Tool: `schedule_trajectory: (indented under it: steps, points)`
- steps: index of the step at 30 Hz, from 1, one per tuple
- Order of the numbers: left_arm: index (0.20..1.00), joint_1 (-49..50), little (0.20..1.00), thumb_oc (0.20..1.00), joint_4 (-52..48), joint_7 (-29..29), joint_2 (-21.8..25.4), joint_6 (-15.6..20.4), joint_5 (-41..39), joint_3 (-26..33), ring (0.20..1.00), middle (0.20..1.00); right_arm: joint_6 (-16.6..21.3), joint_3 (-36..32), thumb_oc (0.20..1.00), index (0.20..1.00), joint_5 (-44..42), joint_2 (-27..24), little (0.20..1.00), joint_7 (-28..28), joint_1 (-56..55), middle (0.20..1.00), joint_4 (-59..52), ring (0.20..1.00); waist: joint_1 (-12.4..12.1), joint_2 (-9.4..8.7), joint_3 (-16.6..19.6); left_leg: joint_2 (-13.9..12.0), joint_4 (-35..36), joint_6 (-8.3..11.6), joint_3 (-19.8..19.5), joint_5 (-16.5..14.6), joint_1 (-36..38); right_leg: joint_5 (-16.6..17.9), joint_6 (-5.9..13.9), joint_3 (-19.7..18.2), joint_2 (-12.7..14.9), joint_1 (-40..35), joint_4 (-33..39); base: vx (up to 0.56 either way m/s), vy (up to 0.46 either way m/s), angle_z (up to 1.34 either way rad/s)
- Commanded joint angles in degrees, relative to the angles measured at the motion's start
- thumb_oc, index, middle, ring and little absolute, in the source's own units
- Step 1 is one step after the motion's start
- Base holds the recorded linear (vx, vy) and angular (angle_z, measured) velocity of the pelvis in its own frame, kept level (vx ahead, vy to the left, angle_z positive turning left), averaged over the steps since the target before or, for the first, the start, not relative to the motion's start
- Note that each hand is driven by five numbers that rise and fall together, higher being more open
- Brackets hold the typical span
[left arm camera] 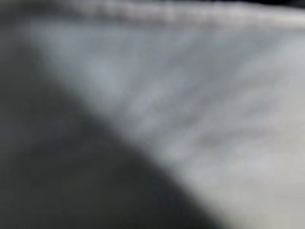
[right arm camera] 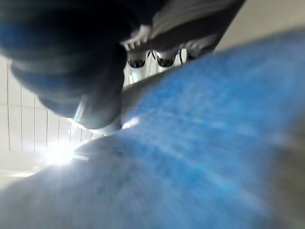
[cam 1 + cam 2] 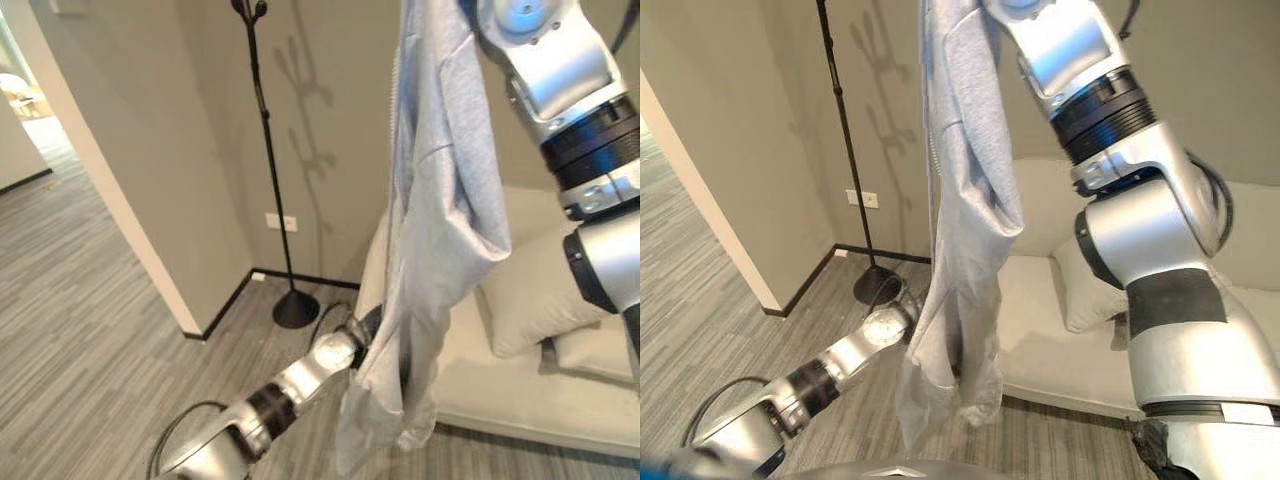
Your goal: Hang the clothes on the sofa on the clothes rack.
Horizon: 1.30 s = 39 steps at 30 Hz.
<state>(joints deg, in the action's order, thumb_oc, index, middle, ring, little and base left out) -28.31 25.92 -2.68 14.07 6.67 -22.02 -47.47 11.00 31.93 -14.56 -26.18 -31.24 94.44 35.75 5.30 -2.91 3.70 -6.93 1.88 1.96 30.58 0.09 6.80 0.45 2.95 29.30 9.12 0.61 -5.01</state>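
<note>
Right hand [image 2: 157, 57] raised high, fingers curled on grey garment [image 3: 440, 220], left hand buried in its hem, grip unclear

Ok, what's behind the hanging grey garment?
Behind the grey garment show the beige sofa with a cushion and the wall. The left hand, reaching into the cloth's lower part, is covered.

Items counted: one grey garment [image 3: 440, 210], hanging just right of the clothes rack [image 3: 266, 150]; one rack; one sofa [image 3: 540, 390] right of the rack; two cushions [image 3: 535, 295] on that sofa; one wall socket [image 3: 281, 222] behind the rack.
</note>
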Motion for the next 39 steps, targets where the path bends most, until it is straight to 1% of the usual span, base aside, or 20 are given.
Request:
schedule_trajectory:
  steps: [1,6,13,14,18,25,30,32,33,35,38,39]
  points:
    - [1.0,-8.0,1.0,1.0,9.1,3.3,-8.8,3.9,5.5,-4.3,1.0,1.0,3.1,-0.3,0.2,0.2,-5.2,2.1,0.2,-0.2,7.9,0.2,1.6,0.2,1.9,-3.2,2.7,-1.3,-5.2,3.93,0.4,-5.7,1.7,2.8,2.0,-1.4,-2.6,-4.6,8.6,-0.02,-0.025,-0.12]
    - [1.0,-9.0,1.0,1.0,7.7,2.5,-10.5,4.0,2.5,-6.1,1.0,1.0,3.0,0.4,0.2,0.2,-5.7,4.1,0.2,-0.3,8.8,0.2,2.6,0.2,2.5,-2.92,2.7,-1.7,-6.1,4.04,1.2,-6.2,1.7,2.8,1.89,-1.9,-2.4,-4.3,8.5,-0.01,-0.014,-0.22]
    - [1.0,-9.2,1.0,1.0,5.5,1.5,-10.2,4.0,-0.9,-7.4,1.0,1.0,3.0,0.5,0.2,0.2,-6.1,4.9,0.2,-0.5,9.1,0.2,5.5,0.2,2.4,-2.85,2.4,-2.8,-8.8,4.42,1.6,-6.9,1.0,2.4,1.57,-2.1,-2.6,-4.7,8.6,-0.02,-0.022,-0.07]
    - [0.2,-9.1,0.2,0.2,5.4,1.3,-10.1,4.0,-1.9,-7.4,0.2,0.2,3.0,0.5,0.2,0.2,-6.3,5.1,0.2,-0.5,9.2,0.2,6.1,0.2,2.4,-2.88,2.3,-3.0,-9.5,4.5,1.7,-7.1,0.7,2.2,1.46,-2.1,-2.6,-4.8,8.5,-0.02,-0.025,-0.11]
    - [0.2,-8.5,0.2,0.2,5.5,1.0,-10.0,4.0,-3.7,-7.1,0.2,0.2,3.1,0.7,0.2,0.2,-6.4,5.2,0.2,-0.4,9.2,0.2,6.8,0.2,2.2,-2.96,2.1,-3.4,-10.7,4.67,1.9,-7.4,0.3,2.0,1.25,-2.1,-2.7,-5.1,8.6,-0.01,-0.006,-0.02]
    - [0.2,-6.3,0.2,0.2,6.1,1.4,-9.8,3.7,-8.4,-4.8,0.2,0.2,2.7,1.1,0.2,0.2,-6.6,4.1,0.2,-0.2,9.8,0.2,9.2,0.2,1.7,-3.26,2.0,-3.6,-10.8,4.88,1.8,-7.0,0.3,2.0,1.05,-1.8,-3.1,-5.6,9.0,-0.01,-0.007,-0.02]
    - [0.2,-4.6,0.2,0.2,5.3,2.1,-8.4,4.1,-10.8,-2.7,0.2,0.2,2.4,1.4,0.2,0.2,-6.6,2.7,0.2,-0.4,9.9,0.2,10.8,0.2,1.1,-3.47,1.9,-3.7,-10.9,4.95,1.6,-6.8,0.2,2.0,0.94,-1.6,-3.2,-5.9,9.0,0.0,0.0,0.0]
    - [0.2,-3.6,0.2,0.2,4.8,2.9,-7.5,4.3,-12.0,-0.8,0.2,0.2,2.0,1.6,0.2,0.2,-6.3,1.4,0.2,-0.4,10.1,0.2,11.4,0.2,0.8,-3.61,1.8,-3.7,-11.1,4.92,1.5,-6.8,0.1,1.9,0.89,-1.6,-3.2,-6.0,9.0,0.0,0.0,0.0]
    - [0.2,-2.5,0.2,0.2,3.9,3.4,-6.4,4.4,-13.2,1.1,0.2,0.2,1.6,1.9,0.2,0.2,-6.0,-0.2,0.2,-0.3,10.2,0.2,12.2,0.2,0.5,-3.67,1.7,-3.7,-11.2,4.91,1.4,-6.8,0.1,2.0,0.89,-1.5,-3.3,-6.1,9.1,0.0,0.0,0.0]
    - [0.2,-1.9,0.2,0.2,2.8,3.9,-5.5,4.6,-13.7,2.3,0.2,0.2,1.4,2.2,0.2,0.2,-5.6,-1.0,0.2,-0.2,10.2,0.2,12.2,0.2,0.3,-3.69,1.6,-3.7,-11.2,4.93,1.3,-6.8,0.1,2.0,0.91,-1.4,-3.3,-6.1,9.1,0.0,0.0,0.0]
    - [0.2,0.6,0.2,0.2,-1.8,5.2,-2.1,5.7,-14.2,7.3,0.2,0.2,1.1,2.4,0.2,0.2,-3.9,-5.6,0.2,-0.2,8.8,0.2,9.9,0.2,-0.4,-3.66,1.1,-3.7,-11.2,4.94,1.0,-6.6,0.0,2.0,0.99,-1.2,-3.2,-6.0,9.1,0.0,-0.006,0.03]
    - [0.2,1.7,0.2,0.2,-3.8,6.0,-0.8,6.5,-14.2,10.4,0.2,0.2,1.2,2.4,0.2,0.2,-2.5,-8.1,0.2,-0.1,7.7,0.2,7.0,0.2,-0.8,-3.54,0.8,-3.7,-11.3,4.92,0.9,-6.6,-0.1,2.0,0.99,-1.2,-3.2,-6.0,9.2,0.01,-0.009,0.06]
